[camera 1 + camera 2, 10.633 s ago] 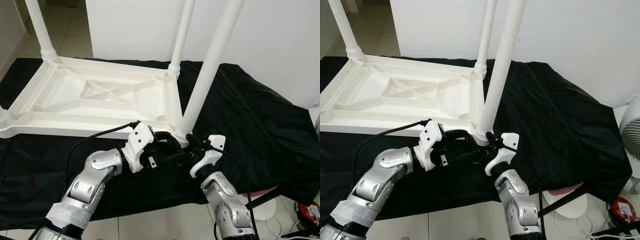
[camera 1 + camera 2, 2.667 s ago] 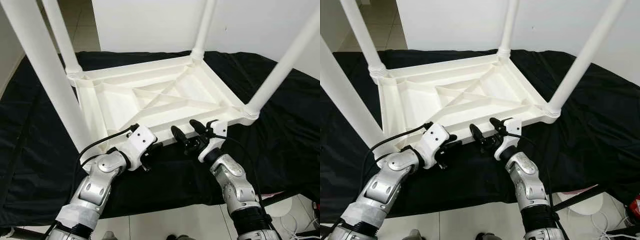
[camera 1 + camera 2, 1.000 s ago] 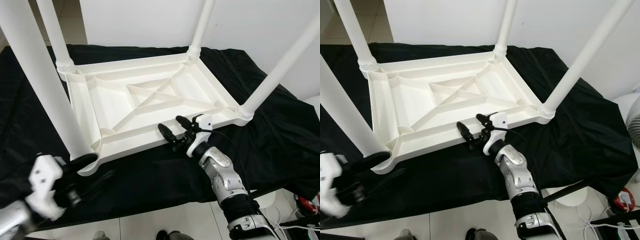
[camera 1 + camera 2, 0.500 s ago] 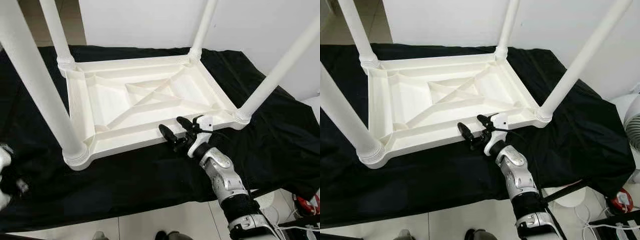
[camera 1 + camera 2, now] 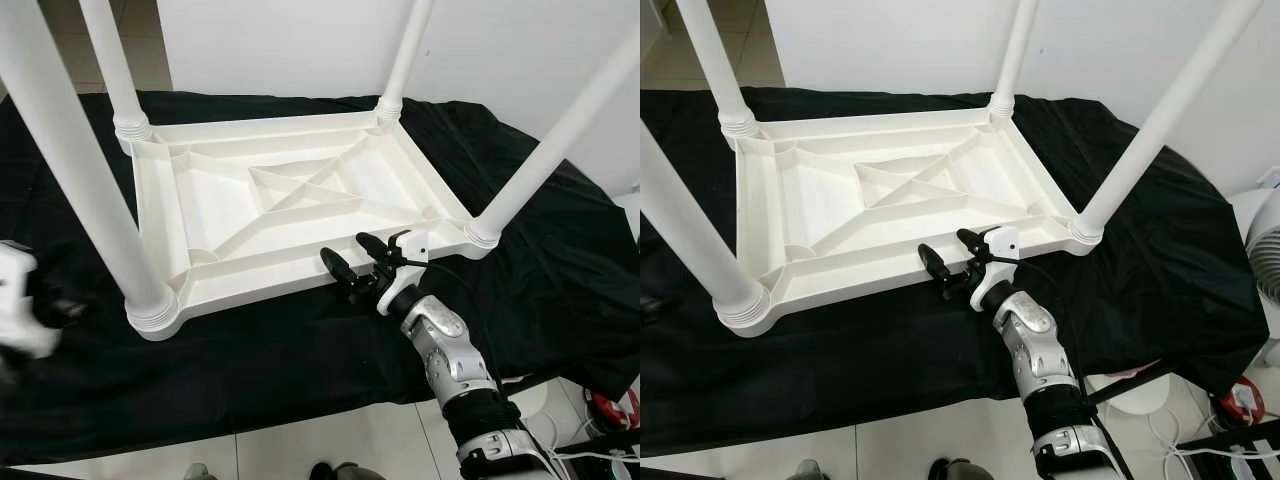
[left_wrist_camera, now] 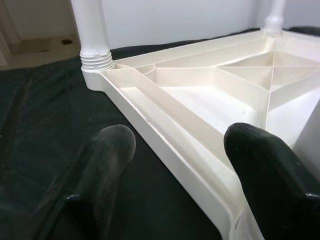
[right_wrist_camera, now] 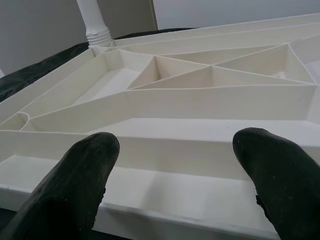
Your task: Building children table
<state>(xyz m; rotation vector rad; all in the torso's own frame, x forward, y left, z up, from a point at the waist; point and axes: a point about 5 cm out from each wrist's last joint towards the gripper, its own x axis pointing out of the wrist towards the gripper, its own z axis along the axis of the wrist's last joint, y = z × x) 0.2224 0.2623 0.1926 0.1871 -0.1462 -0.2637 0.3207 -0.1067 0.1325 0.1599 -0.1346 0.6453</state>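
Note:
The white plastic table (image 5: 290, 200) lies upside down on a black cloth (image 5: 280, 350), all its legs pointing up. The near left leg (image 5: 70, 160) stands in the corner socket closest to me. My right gripper (image 5: 349, 253) is open at the table's near long rim, fingertips reaching in over it; in the right wrist view the rim (image 7: 175, 185) runs across between the right gripper's (image 7: 175, 155) spread fingers. My left gripper (image 5: 45, 308) is blurred at the left edge, apart from the near left corner. In the left wrist view the left gripper (image 6: 180, 150) is open, facing the table's short side (image 6: 175, 130).
The black cloth covers a low platform that drops to a tiled floor (image 5: 300, 450) at the front. A white wall (image 5: 500, 40) rises behind. A white fan (image 5: 1265, 260) and cables (image 5: 1240, 410) stand at the right, beside the platform.
My left gripper has come off the near left corner of the table and drawn away to the left. The right gripper has stayed open at the near rim.

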